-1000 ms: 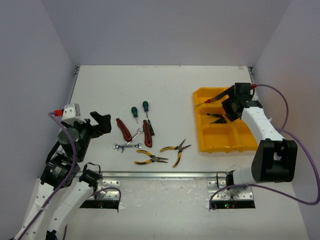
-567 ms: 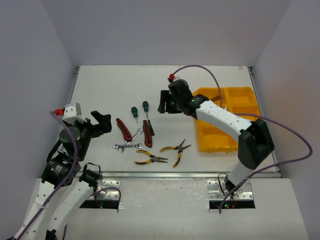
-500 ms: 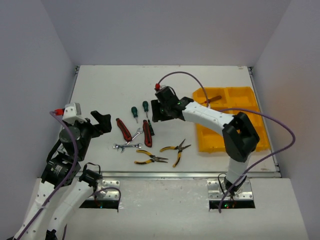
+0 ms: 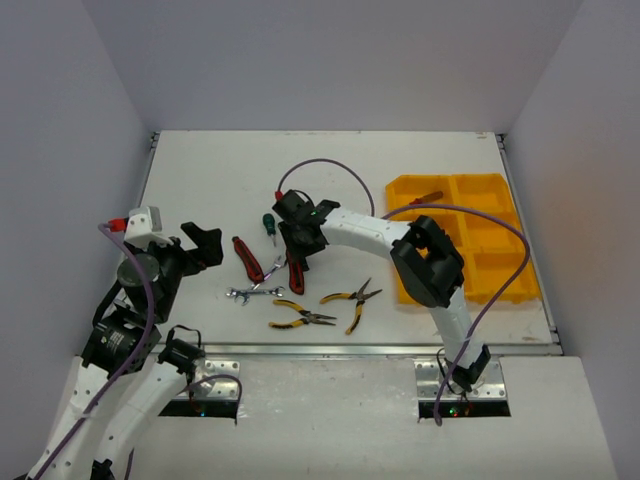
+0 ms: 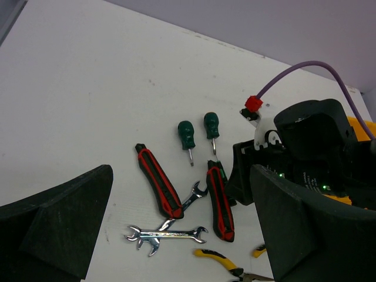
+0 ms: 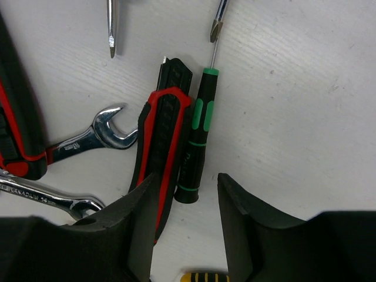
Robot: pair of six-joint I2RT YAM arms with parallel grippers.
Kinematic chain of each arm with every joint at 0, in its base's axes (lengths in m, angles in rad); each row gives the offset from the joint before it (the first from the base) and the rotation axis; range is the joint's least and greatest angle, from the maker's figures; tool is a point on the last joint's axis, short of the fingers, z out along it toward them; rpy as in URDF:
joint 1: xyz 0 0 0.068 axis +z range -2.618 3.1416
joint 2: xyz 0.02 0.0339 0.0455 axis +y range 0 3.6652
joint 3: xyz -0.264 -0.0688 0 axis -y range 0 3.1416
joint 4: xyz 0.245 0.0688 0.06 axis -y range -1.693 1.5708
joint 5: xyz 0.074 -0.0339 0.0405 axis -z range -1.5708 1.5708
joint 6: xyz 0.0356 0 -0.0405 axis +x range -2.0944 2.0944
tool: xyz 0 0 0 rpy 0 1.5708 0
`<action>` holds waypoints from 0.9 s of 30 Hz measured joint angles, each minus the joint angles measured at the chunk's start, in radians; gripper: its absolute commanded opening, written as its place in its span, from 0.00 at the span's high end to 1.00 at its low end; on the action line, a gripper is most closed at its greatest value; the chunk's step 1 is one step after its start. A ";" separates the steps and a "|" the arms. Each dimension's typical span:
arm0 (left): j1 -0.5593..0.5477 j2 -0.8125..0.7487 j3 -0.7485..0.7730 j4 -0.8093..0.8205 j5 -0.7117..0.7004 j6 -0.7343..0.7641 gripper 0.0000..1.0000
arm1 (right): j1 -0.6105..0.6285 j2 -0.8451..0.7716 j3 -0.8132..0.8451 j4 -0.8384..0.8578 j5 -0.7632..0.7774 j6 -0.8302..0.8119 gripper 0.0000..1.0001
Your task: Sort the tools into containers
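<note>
Right claw (image 6: pixel 190 179) sits low over the slim green screwdriver (image 6: pixel 197 138), mid-frame in its wrist view. Its fingers (image 6: pixel 138 223) are apart around the butt end, nothing clamped yet. Trouble is the red-handled cutter (image 6: pixel 164 135) lies right against it, and one finger seems to overlap that handle, though height's hard to judge. It could pinch both or flick the screwdriver off. Left claw (image 4: pixel 203 243) hangs wide apart at the top view's left. Yellow tray (image 4: pixel 492 240) is at the right of the bench (image 4: pixel 200 170).

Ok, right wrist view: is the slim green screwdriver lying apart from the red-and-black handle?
No, the slim green screwdriver lies right alongside the red-and-black handle, with no gap between them.
</note>
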 measured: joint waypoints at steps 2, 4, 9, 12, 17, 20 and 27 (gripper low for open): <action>0.000 -0.001 0.000 0.000 0.001 0.000 0.00 | -0.001 0.001 0.000 -0.004 0.006 -0.002 0.59; 0.000 -0.001 0.000 0.000 0.001 0.000 0.00 | -0.002 0.003 0.000 -0.007 0.014 -0.003 0.61; 0.000 -0.001 0.000 0.000 0.001 0.000 0.00 | -0.008 0.020 0.009 -0.014 0.026 -0.003 0.64; 0.000 -0.002 0.000 0.000 0.001 0.000 0.00 | -0.012 0.040 0.013 -0.016 0.025 -0.002 0.64; 0.000 -0.002 0.000 0.000 0.001 0.000 0.00 | -0.023 0.066 0.031 -0.019 0.009 0.002 0.71; 0.000 -0.002 0.000 0.000 0.001 0.000 0.00 | -0.031 0.084 0.037 -0.013 -0.005 0.010 0.82; -0.001 -0.003 0.000 0.000 0.002 0.000 0.00 | -0.062 0.069 0.010 0.008 -0.027 0.043 1.00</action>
